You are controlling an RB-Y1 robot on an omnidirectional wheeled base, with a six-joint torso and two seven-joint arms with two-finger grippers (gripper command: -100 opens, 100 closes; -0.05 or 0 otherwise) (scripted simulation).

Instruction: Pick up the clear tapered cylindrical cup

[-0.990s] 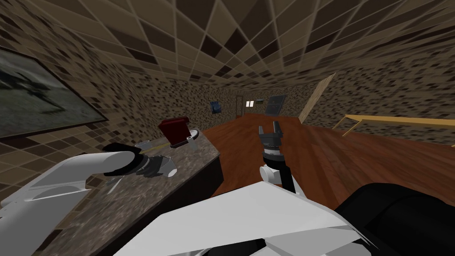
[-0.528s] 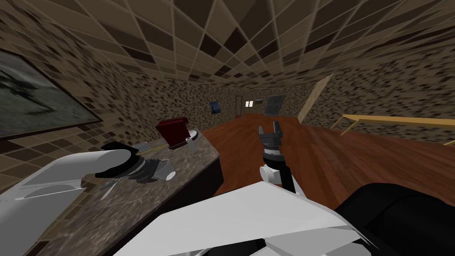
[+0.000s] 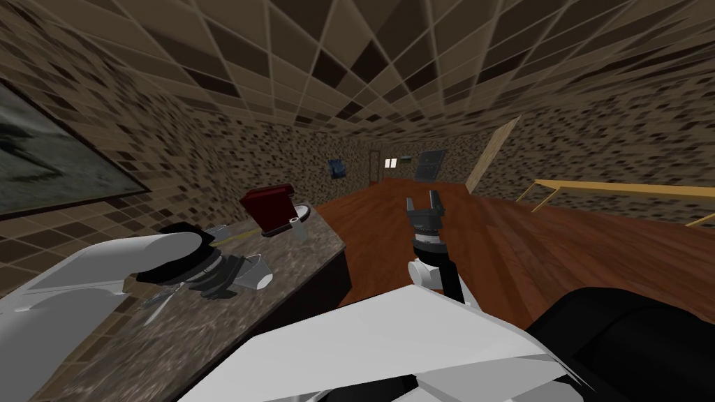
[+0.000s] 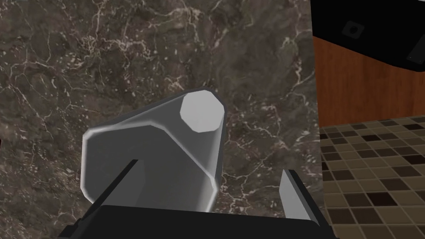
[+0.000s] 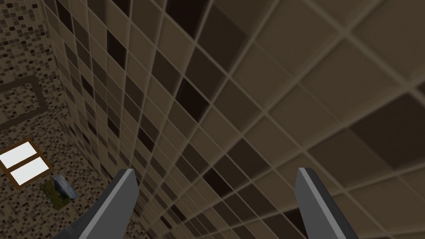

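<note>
Head view: left gripper [image 3: 246, 272], fingers apart at tipped cup [image 3: 260, 277], has drawn back.

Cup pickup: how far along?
Done: left gripper is at the tilted cup over the counter. In hand: its fingers straddle the cup, but one stands clear of it, so no grip shows yet. Left: close and lift. Right gripper idle, open.

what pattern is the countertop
Countertop: dark marble, pale veins; clearest in left wrist view.
</note>
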